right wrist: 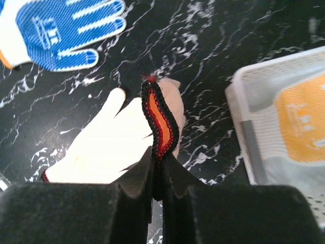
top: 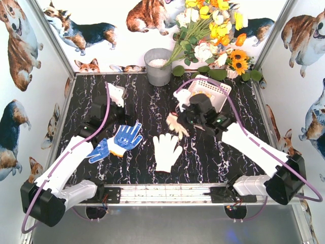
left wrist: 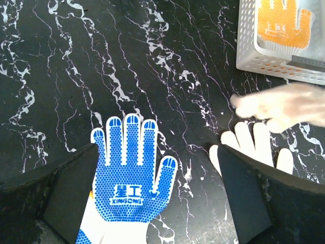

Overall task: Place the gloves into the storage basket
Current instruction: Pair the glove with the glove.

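Observation:
My right gripper (top: 186, 120) (right wrist: 158, 157) is shut on the black and orange cuff of a cream glove (right wrist: 161, 114), which hangs blurred above the table (top: 175, 126) (left wrist: 284, 104), a short way in front of the storage basket. The white lattice basket (top: 217, 87) (left wrist: 246, 35) (right wrist: 249, 96) holds a yellow glove (left wrist: 282, 25) (right wrist: 299, 122). A white glove (top: 166, 150) (left wrist: 254, 138) (right wrist: 101, 147) lies flat mid-table. A blue dotted glove (top: 126, 137) (left wrist: 129, 178) (right wrist: 61, 30) lies palm up under my left gripper (top: 107, 120) (left wrist: 156, 152), which is open and holds nothing. A second blue glove (top: 99, 151) peeks out beside it.
A grey metal bucket (top: 158, 66) stands at the back centre. A bunch of flowers (top: 213, 30) leans over the back right, just behind the basket. Corgi-print walls close in the black marble table (top: 137, 109) on three sides.

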Motion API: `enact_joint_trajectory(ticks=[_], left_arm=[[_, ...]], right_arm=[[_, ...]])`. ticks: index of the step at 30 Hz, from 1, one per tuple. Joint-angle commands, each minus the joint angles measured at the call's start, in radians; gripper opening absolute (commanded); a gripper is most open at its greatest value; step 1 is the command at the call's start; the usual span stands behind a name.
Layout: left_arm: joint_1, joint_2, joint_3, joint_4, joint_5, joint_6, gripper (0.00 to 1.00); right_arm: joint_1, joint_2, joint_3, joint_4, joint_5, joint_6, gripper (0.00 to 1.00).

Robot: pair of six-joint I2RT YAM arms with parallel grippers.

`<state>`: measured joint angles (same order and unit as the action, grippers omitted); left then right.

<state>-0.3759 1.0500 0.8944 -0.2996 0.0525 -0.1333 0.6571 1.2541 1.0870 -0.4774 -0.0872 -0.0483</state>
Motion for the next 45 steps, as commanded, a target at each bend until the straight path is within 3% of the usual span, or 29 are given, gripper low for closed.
enact_joint_trajectory(ticks=[1, 12, 19, 22, 25, 28, 30, 34, 39, 45], left_arm=[[0.001, 0.013, 0.014, 0.020, 0.000, 0.009, 0.95], [0.000, 0.017, 0.012, 0.017, -0.005, 0.016, 0.96], [0.001, 0.053, 0.023, -0.004, 0.011, 0.018, 0.96], [-0.001, 0.076, 0.033, -0.021, 0.044, 0.018, 0.97], [-0.022, 0.077, 0.030, -0.026, 0.060, -0.020, 0.97], [-0.051, 0.052, -0.018, -0.012, 0.085, -0.124, 0.97], [-0.061, 0.023, -0.083, 0.012, 0.114, -0.219, 0.96], [-0.086, -0.048, -0.283, 0.125, 0.211, -0.456, 0.91], [-0.167, -0.105, -0.435, 0.199, 0.223, -0.651, 0.80], [-0.266, -0.129, -0.557, 0.314, 0.207, -0.817, 0.66]], right_arm=[[0.049, 0.052, -0.055, 0.141, -0.085, -0.057, 0.00], [0.193, 0.093, -0.117, 0.132, -0.187, -0.013, 0.00], [0.240, 0.086, -0.196, 0.108, -0.189, 0.104, 0.01], [0.253, 0.106, -0.199, 0.101, -0.215, 0.173, 0.14], [0.254, 0.104, -0.193, 0.090, -0.243, 0.272, 0.46], [0.254, 0.051, -0.219, 0.123, -0.248, 0.376, 0.58], [0.253, 0.001, -0.246, 0.130, -0.190, 0.449, 0.62], [0.234, -0.088, -0.322, 0.130, -0.011, 0.652, 0.62], [0.135, -0.169, -0.476, 0.186, -0.030, 0.962, 0.60], [0.118, -0.192, -0.655, 0.428, -0.055, 1.178, 0.53]])
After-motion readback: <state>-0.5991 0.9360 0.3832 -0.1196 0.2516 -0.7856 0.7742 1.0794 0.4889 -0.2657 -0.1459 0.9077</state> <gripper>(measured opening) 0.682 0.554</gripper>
